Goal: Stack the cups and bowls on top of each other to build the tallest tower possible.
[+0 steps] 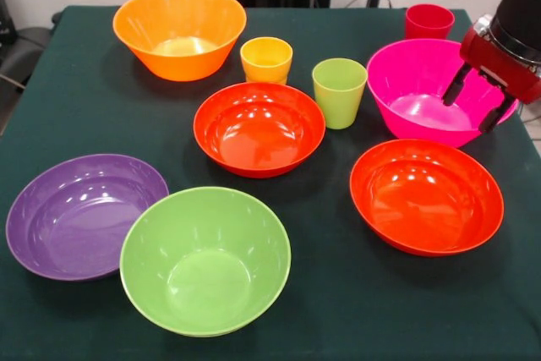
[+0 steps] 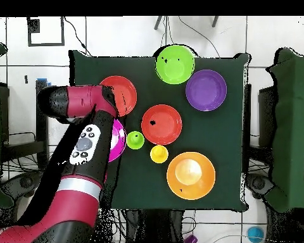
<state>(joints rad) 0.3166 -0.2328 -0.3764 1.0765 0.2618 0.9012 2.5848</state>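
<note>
The tool (image 1: 480, 107) hangs over the pink bowl (image 1: 414, 99) with its 2 fingers spread and holding nothing. From above, the red arm (image 2: 85, 152) hides most of that bowl and all of the red cup (image 1: 428, 20). Every other bowl and cup sits apart on the green surface (image 1: 76, 107), none stacked, and no blue bowl shows.

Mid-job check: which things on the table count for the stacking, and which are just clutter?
For the job:
orange bowl
magenta bowl
two red-orange bowls
purple bowl
green bowl
yellow cup
green cup
red cup
end effector, open over the magenta bowl

Just there:
green tablecloth
</note>
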